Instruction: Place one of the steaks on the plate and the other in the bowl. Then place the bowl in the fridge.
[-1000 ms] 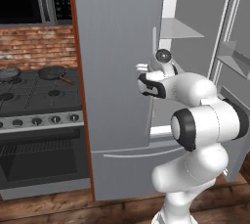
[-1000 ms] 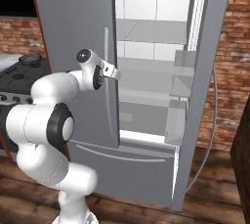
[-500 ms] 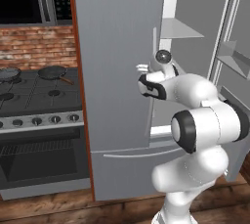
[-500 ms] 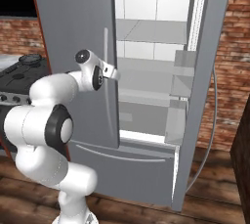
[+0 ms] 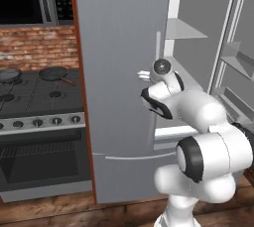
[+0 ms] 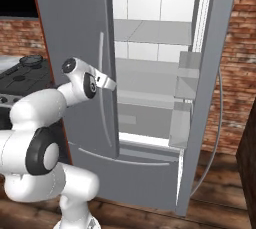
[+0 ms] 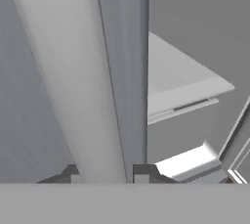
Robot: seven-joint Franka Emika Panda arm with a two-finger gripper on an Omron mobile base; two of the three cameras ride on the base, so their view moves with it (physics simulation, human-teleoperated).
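one fridge (image 5: 119,72), with two upper doors: the left door (image 6: 75,33) nearly shut, the right door (image 6: 210,73) swung wide. each door carries one long thin handle (image 6: 102,88), two in all. one bottom drawer (image 6: 145,173). inside, two grey shelves (image 6: 150,33) can be counted, and two door bins (image 6: 182,98) on the right door. one stove (image 5: 39,102) with one oven window below it. two black frying pans (image 5: 54,74) on the burners. five stove knobs (image 5: 37,121) in a row. one robot arm (image 5: 198,137).
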